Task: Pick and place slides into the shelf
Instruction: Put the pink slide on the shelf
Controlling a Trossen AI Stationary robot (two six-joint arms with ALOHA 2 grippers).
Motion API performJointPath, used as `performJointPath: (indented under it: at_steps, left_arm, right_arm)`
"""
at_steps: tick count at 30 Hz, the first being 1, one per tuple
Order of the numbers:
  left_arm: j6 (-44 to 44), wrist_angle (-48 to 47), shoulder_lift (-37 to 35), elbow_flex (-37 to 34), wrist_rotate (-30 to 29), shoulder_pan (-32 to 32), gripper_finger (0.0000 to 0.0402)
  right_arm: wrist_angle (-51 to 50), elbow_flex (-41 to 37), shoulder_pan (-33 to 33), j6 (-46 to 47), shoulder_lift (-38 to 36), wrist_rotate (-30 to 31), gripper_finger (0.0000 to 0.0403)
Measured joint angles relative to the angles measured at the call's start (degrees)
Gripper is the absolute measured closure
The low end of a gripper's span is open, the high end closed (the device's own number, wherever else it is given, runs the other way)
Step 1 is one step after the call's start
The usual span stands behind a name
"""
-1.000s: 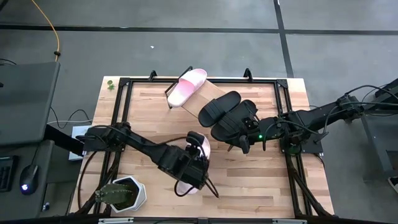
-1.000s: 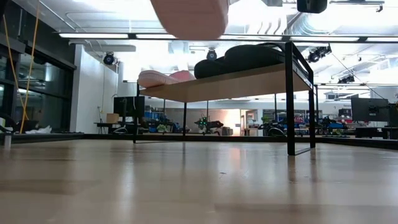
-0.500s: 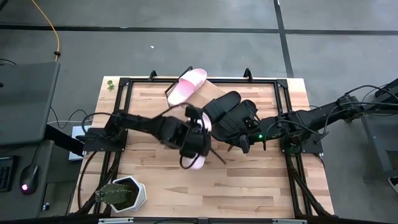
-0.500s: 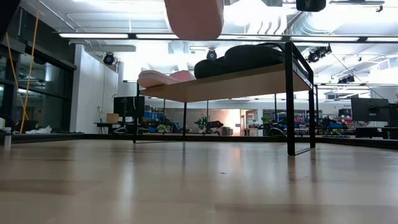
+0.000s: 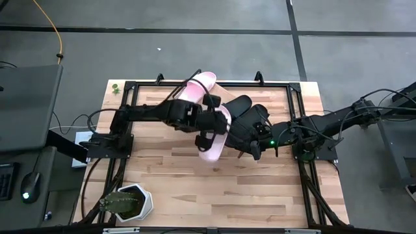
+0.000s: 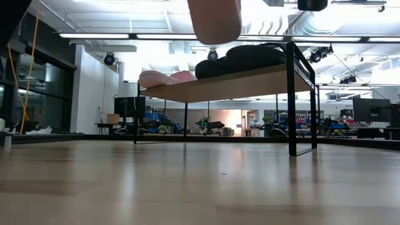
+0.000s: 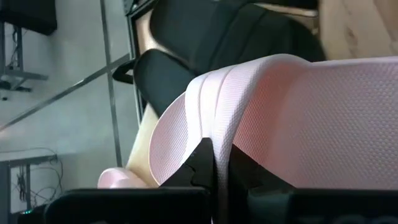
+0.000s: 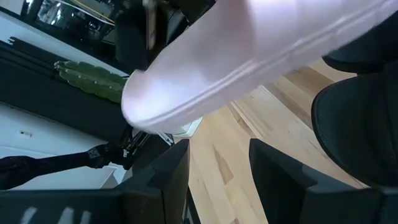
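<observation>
Shelf (image 5: 224,95), upper centre of the high view, already carried one pink slide (image 5: 194,86) and two black slides (image 5: 239,119). Left gripper (image 5: 209,123) was clamped on the fourth slide (image 5: 213,144), airborne beside them (unplaced). Right gripper (image 5: 255,148) waited, jaws apart.

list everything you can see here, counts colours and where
pink slide on shelf: 1, pale pink, far left end of the board
carried pink slide: 1, pale pink, in the air over the table, beside the black pair
black slides: 2, black, side by side on the shelf
shelf: 1, light wood on black wire frame, far side of the table
cactus in pot: 1, green in a white pot, near left corner
table: 1, light wood
left claw: 1, dark, shut on the carried pink slide
right claw: 1, dark, open, beside the black slides
</observation>
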Motion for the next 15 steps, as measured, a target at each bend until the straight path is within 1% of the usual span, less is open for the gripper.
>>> performJointPath:
  at_steps: [9,12,15]
  left_arm:
    - [5.47,-0.84,-1.83,-0.03,4.65,7.15,0.0401]
    - [5.89,-0.24,-2.94,0.02,7.95,10.08,0.0401]
    - [5.93,-0.09,-3.87,0.02,9.69,12.06,0.0401]
  right_arm:
    - [0.06,0.00,1.22,0.61,0.00,0.40,0.0244]
    - [0.05,0.00,1.98,0.69,0.00,0.64,0.0244]
    - [0.03,0.00,2.73,1.07,0.00,2.31,0.0244]
